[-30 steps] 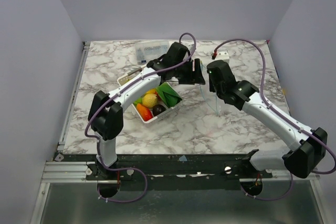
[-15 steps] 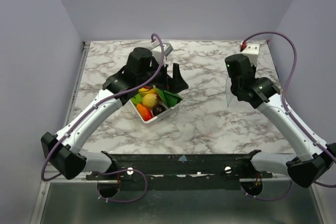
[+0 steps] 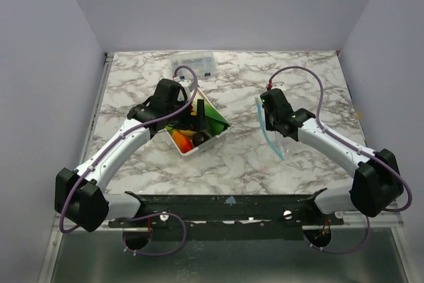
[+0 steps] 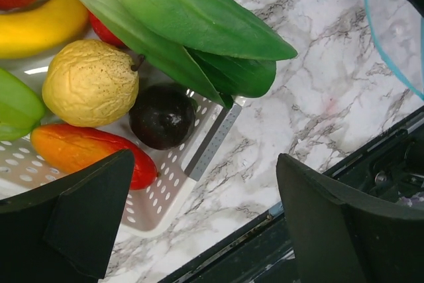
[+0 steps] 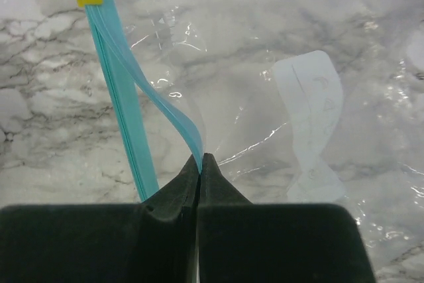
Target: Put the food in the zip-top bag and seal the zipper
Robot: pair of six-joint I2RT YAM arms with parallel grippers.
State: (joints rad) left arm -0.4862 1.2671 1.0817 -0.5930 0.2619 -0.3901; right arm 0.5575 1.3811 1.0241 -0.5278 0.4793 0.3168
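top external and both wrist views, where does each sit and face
Top external: above, behind the bases, looking down at the table; left arm and right arm show.
Left wrist: over the tray, facing the food; open left gripper shows.
Right wrist: faces the zip-top bag; right gripper shut on its zipper.
Top and left wrist share the tray.

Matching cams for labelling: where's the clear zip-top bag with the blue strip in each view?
Top external: clear soft zip-top bag right of centre.
Left wrist: top right corner, only a curved edge.
Right wrist: fills the middle, pinched by the shut right pincer.
Shared landmark: the bag's blue zipper strip.
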